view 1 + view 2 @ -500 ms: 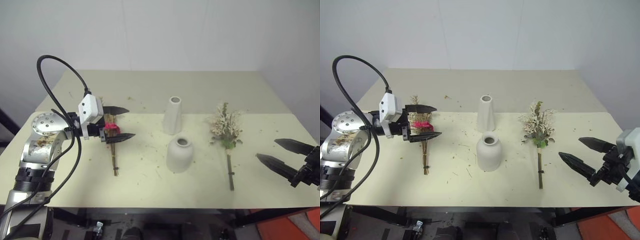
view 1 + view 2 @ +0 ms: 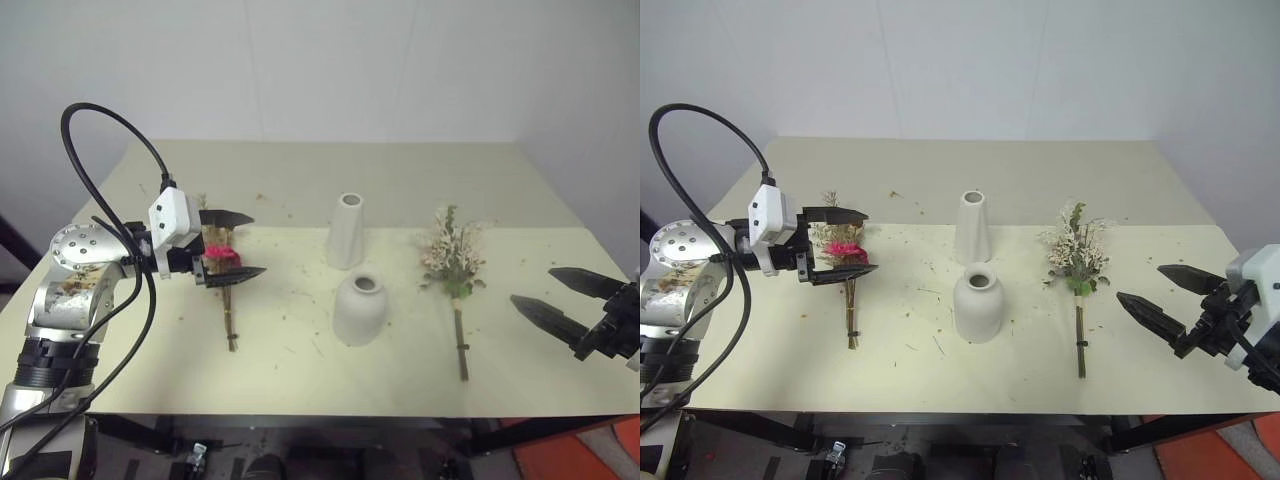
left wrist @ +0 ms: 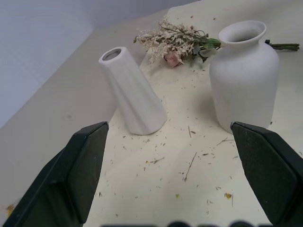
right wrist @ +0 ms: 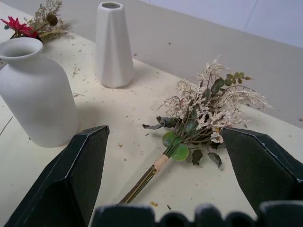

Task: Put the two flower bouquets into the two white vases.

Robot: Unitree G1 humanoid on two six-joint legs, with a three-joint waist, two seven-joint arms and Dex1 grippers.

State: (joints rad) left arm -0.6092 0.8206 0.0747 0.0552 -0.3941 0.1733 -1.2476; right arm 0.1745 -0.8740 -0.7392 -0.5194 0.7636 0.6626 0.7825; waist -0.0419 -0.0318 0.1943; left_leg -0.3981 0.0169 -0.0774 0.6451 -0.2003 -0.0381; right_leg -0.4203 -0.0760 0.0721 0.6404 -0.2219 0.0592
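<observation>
1. Matte white ceramic: I see the tall vase (image 2: 346,230) upright at mid-table, the squat vase (image 2: 358,309) just in front of it, both empty.
2. Brown-and-magenta bouquet (image 2: 225,272) lies flat on the table (image 2: 300,180), left of the vases; my left gripper (image 2: 236,246) hovers over its blooms, jaws spread wide, gripping nothing.
3. Cream-green bouquet (image 2: 453,270) lies flat to the right of the vases, stem toward me.
4. My right gripper (image 2: 563,299) hangs near the table's right edge, jaws wide apart and empty, apart from that bouquet.
</observation>
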